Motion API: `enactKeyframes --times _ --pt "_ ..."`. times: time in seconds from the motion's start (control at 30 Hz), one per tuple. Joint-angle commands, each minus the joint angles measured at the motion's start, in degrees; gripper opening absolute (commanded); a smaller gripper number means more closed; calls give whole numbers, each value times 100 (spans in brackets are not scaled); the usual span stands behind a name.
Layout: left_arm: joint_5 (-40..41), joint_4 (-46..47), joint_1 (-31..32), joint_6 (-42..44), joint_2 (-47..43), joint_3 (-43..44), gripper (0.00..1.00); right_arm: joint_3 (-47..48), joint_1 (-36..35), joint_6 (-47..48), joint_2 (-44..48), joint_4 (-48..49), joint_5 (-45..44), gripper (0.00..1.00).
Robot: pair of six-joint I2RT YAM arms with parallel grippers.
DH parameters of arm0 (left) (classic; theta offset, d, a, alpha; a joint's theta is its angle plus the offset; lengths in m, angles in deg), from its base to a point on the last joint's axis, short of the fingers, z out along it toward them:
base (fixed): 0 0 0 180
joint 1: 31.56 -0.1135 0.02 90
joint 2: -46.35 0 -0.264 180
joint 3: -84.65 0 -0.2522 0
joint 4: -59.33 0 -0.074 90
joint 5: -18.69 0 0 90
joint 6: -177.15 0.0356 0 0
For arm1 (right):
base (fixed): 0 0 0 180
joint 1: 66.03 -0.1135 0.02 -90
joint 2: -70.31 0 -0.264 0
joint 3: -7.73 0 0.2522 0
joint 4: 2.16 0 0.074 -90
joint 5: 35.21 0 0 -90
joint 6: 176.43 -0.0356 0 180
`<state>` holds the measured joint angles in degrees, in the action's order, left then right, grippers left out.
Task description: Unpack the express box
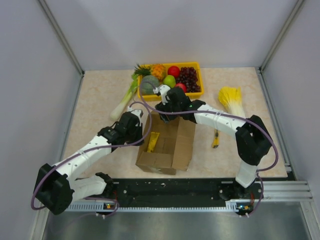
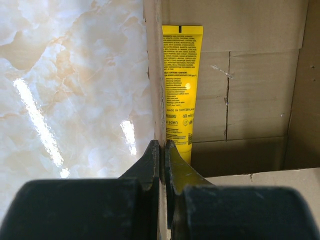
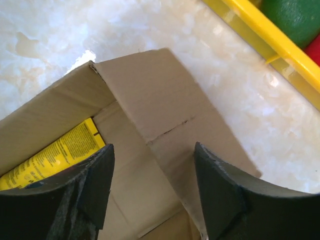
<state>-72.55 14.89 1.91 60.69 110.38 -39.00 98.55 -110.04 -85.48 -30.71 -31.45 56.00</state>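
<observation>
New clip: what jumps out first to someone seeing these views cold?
The open express box at the middle of the table draws the eye, with a yellow tube lying inside along its left wall. The left pincer is clamped on that wall's edge, while the right pincer hangs open over the box's far end. Behind stands a yellow tray of fruit.

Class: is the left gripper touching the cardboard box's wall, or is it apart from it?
Touching. The left wrist view shows the left gripper closed on a side wall of the express box, with the cardboard edge pinched between its jaws.
</observation>
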Motion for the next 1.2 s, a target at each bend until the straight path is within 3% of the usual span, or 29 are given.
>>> enactKeyframes --times 0.0,0.23,0.33,0.37,0.43,0.6,0.67,0.7,0.93,1.17 --pt "35 0 10 79 40 285 0 196 -11 353 -173 -214 72 60" --pt "343 44 10 71 22 382 0 108 -11 345 -244 -293 125 38" --pt "431 35 10 62 39 443 2 3 -20 248 -173 -293 169 19" --pt "457 27 10 62 39 469 5 -41 -11 195 -156 -275 108 7" --pt "510 -17 10 53 48 548 9 -112 -20 -14 -60 -266 -102 0" --pt "782 -298 10 44 57 856 28 -516 -46 -909 388 -170 -841 0" --pt "1036 -508 10 -17 39 1014 30 -744 -143 -1254 705 -161 -1446 0" --pt "1133 -579 10 -35 31 1067 39 -823 -187 -1586 801 -161 -1622 0" --pt "1828 -1063 10 -404 -128 1349 64 -1158 -442 -3398 1479 -837 -3064 0" --pt "2075 -1168 19 -500 39 1340 75 -1114 -723 -4401 1567 -1347 -3303 0"
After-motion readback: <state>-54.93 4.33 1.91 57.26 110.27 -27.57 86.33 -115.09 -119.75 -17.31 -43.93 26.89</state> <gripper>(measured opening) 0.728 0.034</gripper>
